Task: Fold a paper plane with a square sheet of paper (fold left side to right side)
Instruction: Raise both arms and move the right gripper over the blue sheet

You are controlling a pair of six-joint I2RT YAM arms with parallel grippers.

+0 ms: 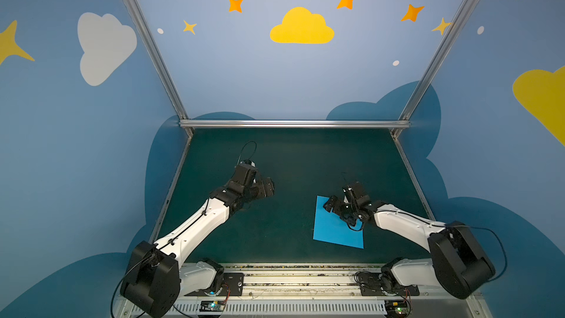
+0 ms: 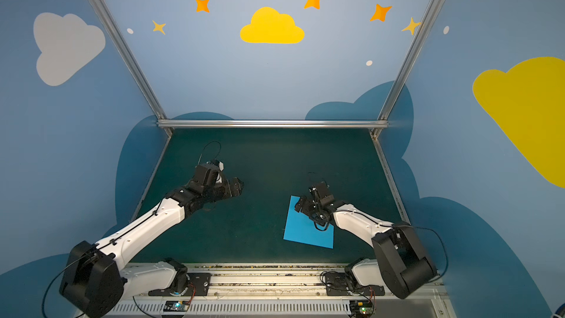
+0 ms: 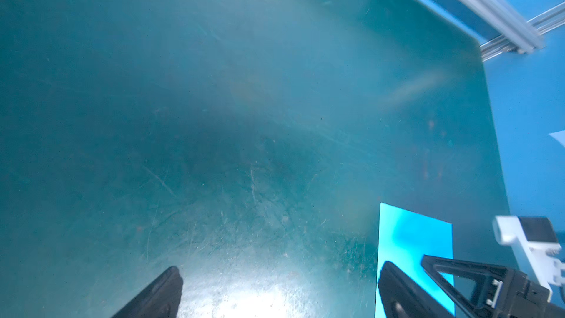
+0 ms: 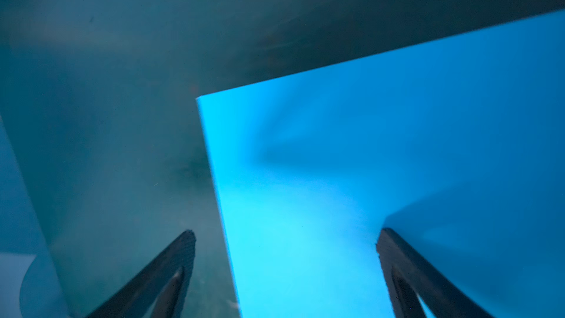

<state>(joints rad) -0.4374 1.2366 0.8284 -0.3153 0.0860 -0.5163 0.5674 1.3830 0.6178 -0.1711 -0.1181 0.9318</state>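
Straddling, right claw (image 4: pixel 286 234): spread wide, holding nothing; one finger (image 4: pixel 185 246) over mat (image 1: pixel 305 160), the other over paper (image 4: pixel 367 148); contact with paper cannot be told.
Left claw (image 3: pixel 281 269): spread wide, empty, above bare mat, well apart from paper.
Paper (image 1: pixel 334 234): flat on mat, right of centre in both top views, far-left corner beneath right claw.
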